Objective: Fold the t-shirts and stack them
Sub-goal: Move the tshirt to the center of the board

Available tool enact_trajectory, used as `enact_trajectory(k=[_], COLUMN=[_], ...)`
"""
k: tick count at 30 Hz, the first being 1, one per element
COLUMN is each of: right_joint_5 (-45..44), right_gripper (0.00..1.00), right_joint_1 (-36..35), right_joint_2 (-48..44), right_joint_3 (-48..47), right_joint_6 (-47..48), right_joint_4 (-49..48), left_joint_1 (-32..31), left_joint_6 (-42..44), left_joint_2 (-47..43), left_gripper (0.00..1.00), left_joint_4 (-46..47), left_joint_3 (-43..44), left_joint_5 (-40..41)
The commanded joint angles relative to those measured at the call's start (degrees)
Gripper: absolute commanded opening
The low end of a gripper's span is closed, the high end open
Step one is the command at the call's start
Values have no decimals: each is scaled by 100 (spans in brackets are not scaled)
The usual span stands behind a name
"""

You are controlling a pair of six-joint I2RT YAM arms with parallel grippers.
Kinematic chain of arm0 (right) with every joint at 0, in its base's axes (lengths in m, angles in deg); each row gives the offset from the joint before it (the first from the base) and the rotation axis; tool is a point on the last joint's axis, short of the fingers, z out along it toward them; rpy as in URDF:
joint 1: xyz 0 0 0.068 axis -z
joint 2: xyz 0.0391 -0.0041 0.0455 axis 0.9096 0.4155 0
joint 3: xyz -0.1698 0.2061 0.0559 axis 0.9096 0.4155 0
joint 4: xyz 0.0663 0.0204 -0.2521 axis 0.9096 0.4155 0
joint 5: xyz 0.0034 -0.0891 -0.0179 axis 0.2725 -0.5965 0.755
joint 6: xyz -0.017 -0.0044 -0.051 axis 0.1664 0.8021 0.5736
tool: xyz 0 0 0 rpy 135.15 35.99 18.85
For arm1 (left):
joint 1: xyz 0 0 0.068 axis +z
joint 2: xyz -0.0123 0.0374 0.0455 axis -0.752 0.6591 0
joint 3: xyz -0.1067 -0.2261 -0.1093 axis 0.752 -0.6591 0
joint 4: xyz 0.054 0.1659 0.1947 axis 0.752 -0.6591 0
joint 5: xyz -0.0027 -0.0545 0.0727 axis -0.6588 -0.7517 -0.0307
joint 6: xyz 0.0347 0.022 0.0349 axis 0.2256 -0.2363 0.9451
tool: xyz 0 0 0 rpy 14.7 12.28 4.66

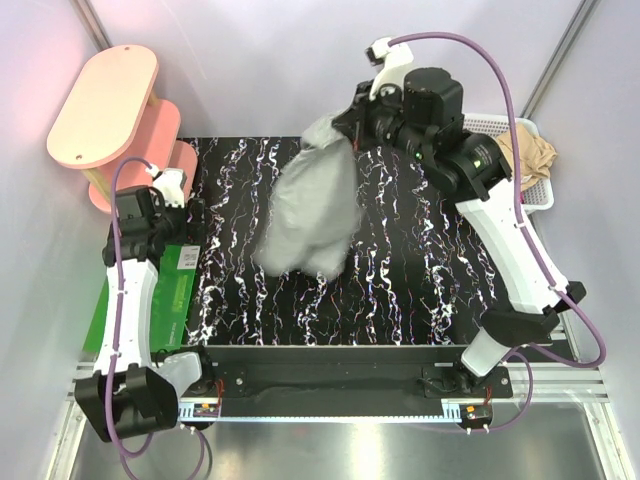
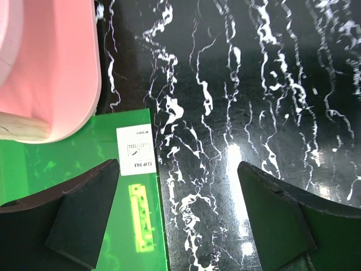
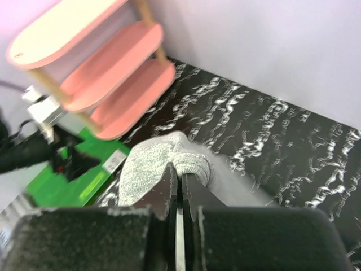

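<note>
A heather grey t-shirt (image 1: 310, 215) hangs bunched in the air over the middle of the black marbled table (image 1: 420, 280). My right gripper (image 1: 345, 125) is shut on its top edge. In the right wrist view the right gripper (image 3: 179, 170) pinches a ribbed fold of the grey t-shirt (image 3: 148, 165), with the cloth hanging from the fingertips. A tan t-shirt (image 1: 528, 152) lies crumpled in the white basket (image 1: 543, 192) at the back right. My left gripper (image 1: 190, 215) stands open and empty at the left. In its own view the left gripper (image 2: 177, 166) hovers over the border between mat and table.
A pink three-tier shelf (image 1: 105, 105) stands at the back left, also seen as the pink shelf (image 3: 113, 84). A green mat (image 1: 165, 300) with a white label (image 2: 135, 149) lies along the table's left edge. Pale walls close in the back and sides.
</note>
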Motion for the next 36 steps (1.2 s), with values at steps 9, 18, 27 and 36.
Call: enact_trajectory(k=[9,18,27,36], right_joint_5=[-446,-2862,-2284,-2003], right_gripper=[0,0,1,54], right_joint_1=[-678,-634,648,895], right_joint_2=[-178,-601,-856,-241], right_joint_3=[467,2418,4247,4301], right_joint_6=[320,-102,-1069,-1122], right_joint_4=[488,716,119,-75], left_joint_1=[34,34,-387,-2119], left_joint_6=[-68,64,1847,2437], left_joint_2=[-735,-727,-270,-366], left_gripper=[92,91,72,94], left_joint_4=[-215,-320,-1831,-1903], left_joint_3=[29,-41,-155,-1386], left_joint_5=[-371,-749,-1612,-12])
